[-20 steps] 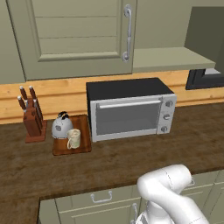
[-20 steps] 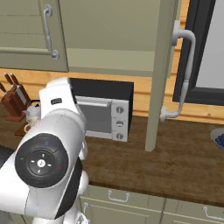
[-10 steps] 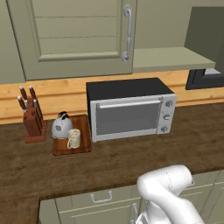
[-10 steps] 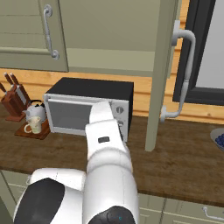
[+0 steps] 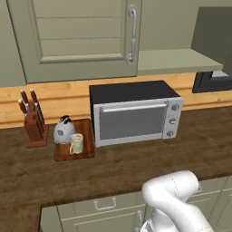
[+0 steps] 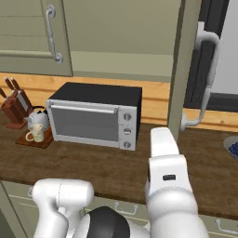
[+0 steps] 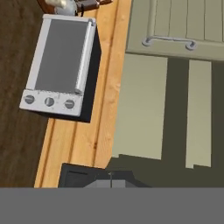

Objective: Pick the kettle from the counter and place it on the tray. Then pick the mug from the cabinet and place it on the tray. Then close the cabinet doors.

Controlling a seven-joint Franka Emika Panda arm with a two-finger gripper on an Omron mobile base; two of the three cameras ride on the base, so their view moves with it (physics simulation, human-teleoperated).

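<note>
The silver kettle [image 5: 64, 130] and the cream mug [image 5: 76, 143] stand side by side on the reddish-brown tray [image 5: 88, 136], left of the microwave on the dark counter [image 5: 136, 167]. The cabinet [image 5: 176, 61] shows its pale shelf bare. Its left door [image 5: 81, 36] is closed. The right door [image 6: 182, 69] stands open, edge-on in the right base view, with its bar handle [image 6: 208, 74] facing right. My gripper [image 7: 110, 180] is shut on nothing and faces the cabinet's open half from in front of the counter. My white arm [image 6: 163, 153] rises right of the microwave.
A silver microwave [image 5: 136, 111] sits mid-counter. A wooden knife block [image 5: 34, 122] stands left of the tray. A dark-framed window is right of the open cabinet. A bowl's rim [image 6: 232, 148] shows at the counter's far right. Drawers [image 5: 104, 206] run below the counter.
My arm has swung from the left of the right base view across to the right, toward the open door. Kettle, mug and tray have not moved.
</note>
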